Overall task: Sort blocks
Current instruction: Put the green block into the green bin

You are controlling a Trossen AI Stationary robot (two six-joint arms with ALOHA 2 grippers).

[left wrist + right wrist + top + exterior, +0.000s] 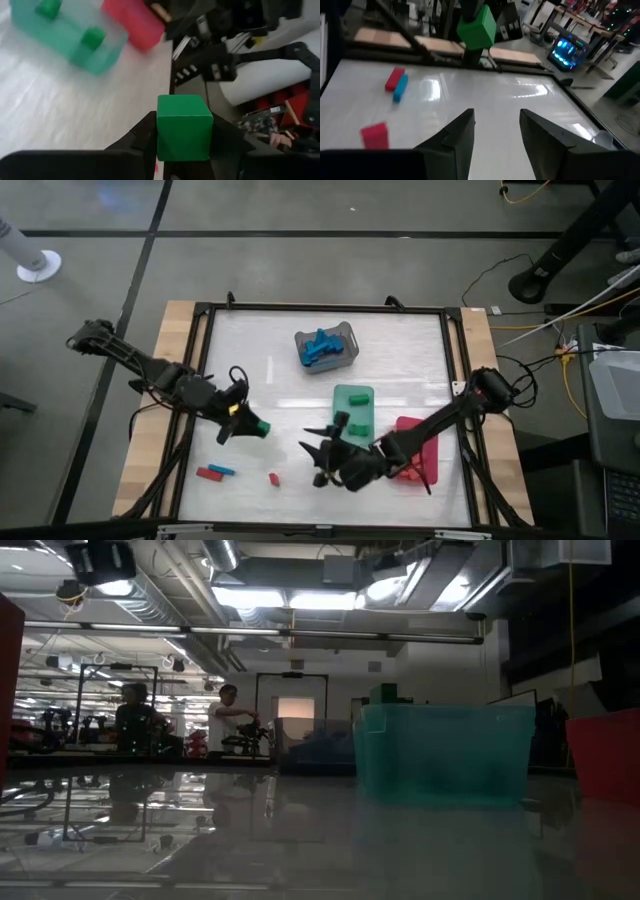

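My left gripper hangs over the table's left half, shut on a green cube, which the right wrist view also shows. My right gripper hovers near the table's front middle, pointing toward the left side. It is open with nothing between its fingers. On the table ahead of it lie a red bar, a blue bar and a red cube. The green tray holds green blocks. My left gripper pinches the green cube between its two fingers, one on each of two opposite side faces. The fingers come from the table's left, slanting slightly down. The cube sticks out past the fingertips and is lifted clear of the table.
A grey basket with blue blocks stands at the back middle. The red tray lies right of the green tray, partly under my right arm. The table's back left stretch is bare. People stand in the room beyond.
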